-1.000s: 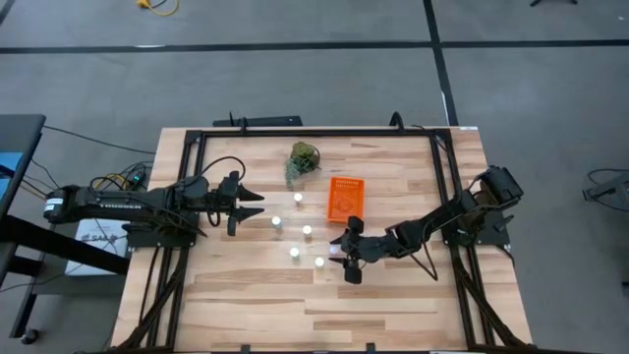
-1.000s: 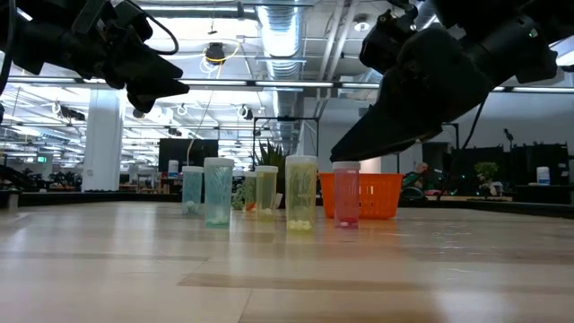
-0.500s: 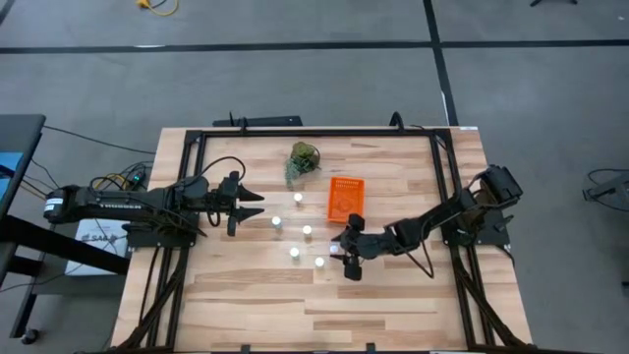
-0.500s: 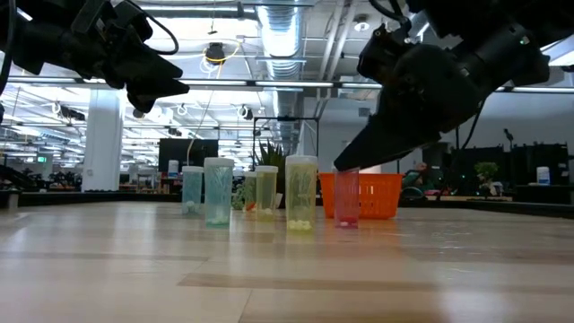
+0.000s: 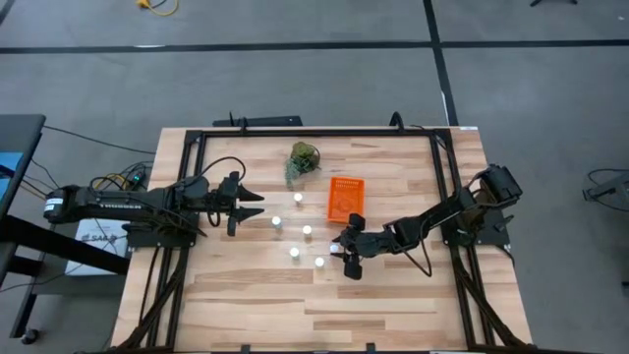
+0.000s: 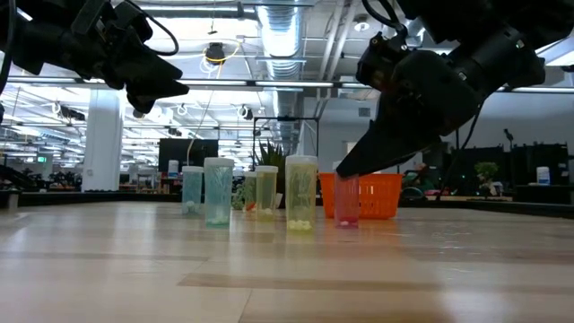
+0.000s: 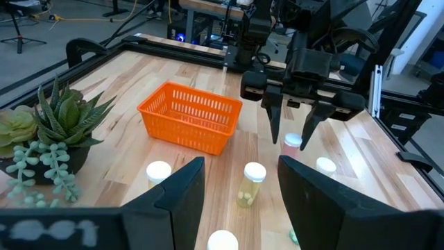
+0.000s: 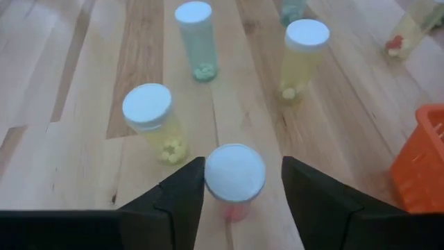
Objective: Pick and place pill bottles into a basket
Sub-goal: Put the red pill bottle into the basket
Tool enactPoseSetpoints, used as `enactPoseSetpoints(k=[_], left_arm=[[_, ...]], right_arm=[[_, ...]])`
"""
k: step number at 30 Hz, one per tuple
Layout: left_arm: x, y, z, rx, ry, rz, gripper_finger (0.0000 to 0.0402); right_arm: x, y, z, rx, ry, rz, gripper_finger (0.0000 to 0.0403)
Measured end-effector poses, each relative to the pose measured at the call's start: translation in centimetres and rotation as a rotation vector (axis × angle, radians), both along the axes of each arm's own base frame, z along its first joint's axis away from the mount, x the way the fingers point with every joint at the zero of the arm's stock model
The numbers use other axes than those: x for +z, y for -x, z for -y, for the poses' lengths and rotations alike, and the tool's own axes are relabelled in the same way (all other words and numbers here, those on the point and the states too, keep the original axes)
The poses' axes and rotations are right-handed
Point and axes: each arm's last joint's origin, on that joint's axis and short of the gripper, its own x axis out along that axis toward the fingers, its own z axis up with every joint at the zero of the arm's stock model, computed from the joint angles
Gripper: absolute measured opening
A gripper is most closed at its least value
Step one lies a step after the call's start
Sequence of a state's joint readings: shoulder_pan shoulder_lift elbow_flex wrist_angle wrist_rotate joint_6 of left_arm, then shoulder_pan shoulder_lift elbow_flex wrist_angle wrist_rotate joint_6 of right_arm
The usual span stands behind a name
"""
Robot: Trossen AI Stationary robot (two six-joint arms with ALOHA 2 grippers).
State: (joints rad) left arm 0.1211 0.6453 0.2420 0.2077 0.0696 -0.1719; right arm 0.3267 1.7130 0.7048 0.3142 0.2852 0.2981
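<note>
The right gripper (image 7: 293, 133) hangs partly open astride the pink bottle (image 8: 234, 180), which stands just near of the basket (image 5: 345, 197), ungrasped. Next it should probably drop slightly and close. The left gripper (image 5: 248, 204) waits open at the left.

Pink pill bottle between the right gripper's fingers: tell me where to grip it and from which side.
Grip the pink pill bottle across its round body just under the white cap, coming down from above. It stands upright and the open right gripper already straddles it; the yellow bottle stands apart, so there looks to be room.
</note>
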Motion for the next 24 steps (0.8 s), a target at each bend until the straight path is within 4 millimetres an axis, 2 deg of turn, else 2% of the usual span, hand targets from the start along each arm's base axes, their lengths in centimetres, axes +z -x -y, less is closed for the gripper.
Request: enactPoseSetpoints(k=[11, 24], left_arm=[[0.00, 0.00, 0.00, 0.001, 0.005, 0.000, 0.0171], [0.00, 0.00, 0.00, 0.003, 0.012, 0.000, 0.0171]], right_arm=[[-0.01, 0.00, 0.00, 0.000, 0.001, 0.000, 0.0117], [0.18, -0.26, 0.09, 0.026, -0.020, -0.004, 0.0120]])
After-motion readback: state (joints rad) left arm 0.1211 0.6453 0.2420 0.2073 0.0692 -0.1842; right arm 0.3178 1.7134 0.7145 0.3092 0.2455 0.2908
